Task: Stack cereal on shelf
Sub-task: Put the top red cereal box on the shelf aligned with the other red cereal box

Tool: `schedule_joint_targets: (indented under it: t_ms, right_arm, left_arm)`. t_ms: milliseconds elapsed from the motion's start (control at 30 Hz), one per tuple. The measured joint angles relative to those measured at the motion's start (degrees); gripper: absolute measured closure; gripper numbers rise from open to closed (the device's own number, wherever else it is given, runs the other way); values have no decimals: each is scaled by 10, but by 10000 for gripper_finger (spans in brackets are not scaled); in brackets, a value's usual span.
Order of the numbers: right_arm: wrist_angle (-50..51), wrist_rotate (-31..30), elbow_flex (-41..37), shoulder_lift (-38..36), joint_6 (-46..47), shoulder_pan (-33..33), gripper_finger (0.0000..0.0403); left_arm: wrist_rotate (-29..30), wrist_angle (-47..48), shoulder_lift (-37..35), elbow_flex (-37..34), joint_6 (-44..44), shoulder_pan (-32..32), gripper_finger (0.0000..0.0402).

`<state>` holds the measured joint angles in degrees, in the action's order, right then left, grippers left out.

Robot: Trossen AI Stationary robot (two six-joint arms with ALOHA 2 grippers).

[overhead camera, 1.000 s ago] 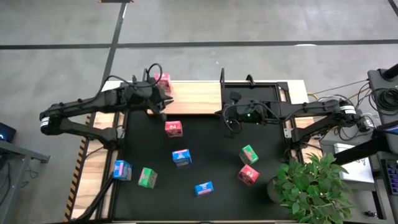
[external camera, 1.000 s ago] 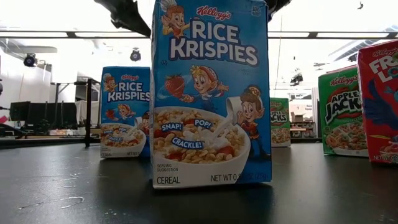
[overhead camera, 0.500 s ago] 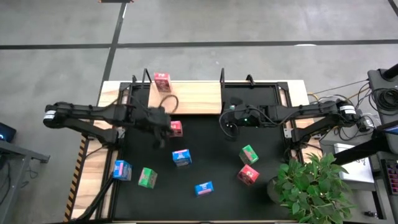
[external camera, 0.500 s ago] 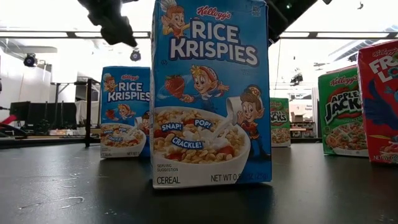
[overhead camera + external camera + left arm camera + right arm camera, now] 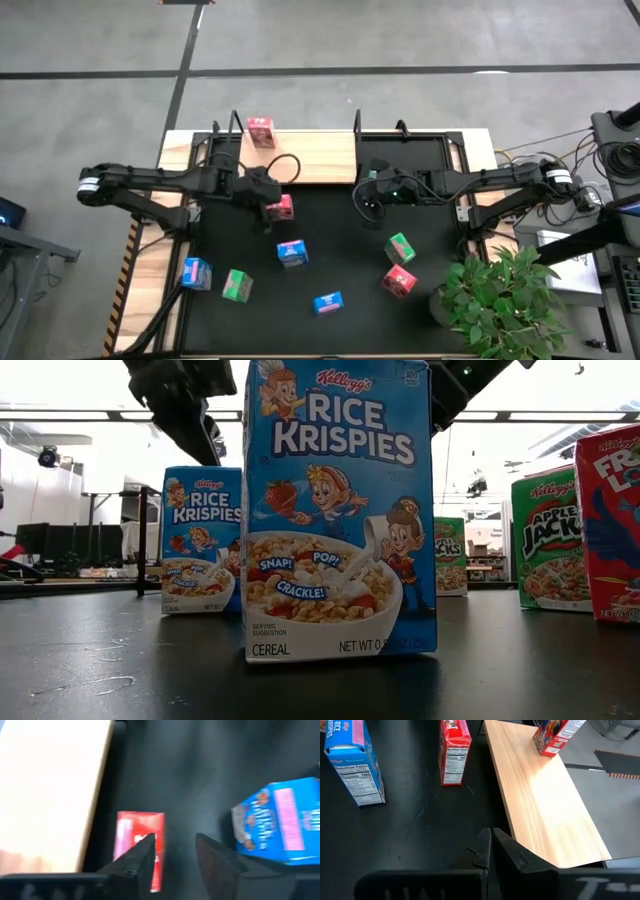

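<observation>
The shelf (image 5: pixel 305 157) is a light wooden board at the mat's far edge, and one pink-red box (image 5: pixel 261 130) stands on it. My left gripper (image 5: pixel 272 199) (image 5: pixel 175 856) is open and hangs over a second pink-red box (image 5: pixel 284 206) (image 5: pixel 140 842) on the mat, just near of the shelf. That box lies toward one finger (image 5: pixel 142 857), off the middle of the gap. Several more blue, green and pink-red boxes stand on the mat, among them a blue one (image 5: pixel 291 252) (image 5: pixel 280 822). My right gripper (image 5: pixel 368 193) (image 5: pixel 490 849) is shut, waiting near the shelf's right end. My left gripper comes at the pink-red box on the mat from above, fingers pointing down. One finger shows in front of the box's top (image 5: pixel 150 827); whether it touches the box I cannot tell. The box stands on the mat.
On the near half of the mat stand a blue box (image 5: pixel 197 272), a green box (image 5: pixel 237 286), a blue box (image 5: pixel 327 302), a green box (image 5: pixel 400 246) and a pink-red box (image 5: pixel 399 281). A potted plant (image 5: pixel 500 300) stands at the table's right near corner. Black posts (image 5: pixel 357 125) rise at the shelf's ends.
My left gripper has drawn back from the pink-red box on the shelf, moving toward the table's near edge and a little right, and now hangs over the pink-red box on the mat. The box on the shelf stays standing there.
</observation>
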<state>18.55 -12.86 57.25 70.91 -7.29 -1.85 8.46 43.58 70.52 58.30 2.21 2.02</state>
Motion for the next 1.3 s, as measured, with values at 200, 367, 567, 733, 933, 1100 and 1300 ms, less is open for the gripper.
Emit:
schedule_joint_targets:
  t_ms: [200, 367, 567, 733, 933, 1100, 1300]
  right_arm:
    - [0, 0, 0, 0, -2, 0, 394]
    - [0, 0, 0, 0, -3, 0, 394]
    - [0, 0, 0, 0, -2, 0, 394]
    - [0, 0, 0, 0, 2, 0, 394]
    - [0, 0, 0, 0, 2, 0, 394]
    - [0, 0, 0, 0, -1, 0, 394]
    - [0, -1, 0, 0, -2, 0, 394]
  left_arm:
    - [-2, 0, 0, -17, -39, 41, 175]
    - [-5, -14, 7, -38, -63, 50, 134]
    - [-4, -58, 11, -66, -80, 54, 132]
    - [3, -73, 13, -79, -84, 60, 145]
    - [3, -83, 13, -102, -88, 60, 173]
    - [3, -85, 13, -101, -90, 60, 216]
    - [-3, -70, 12, -73, -109, 60, 257]
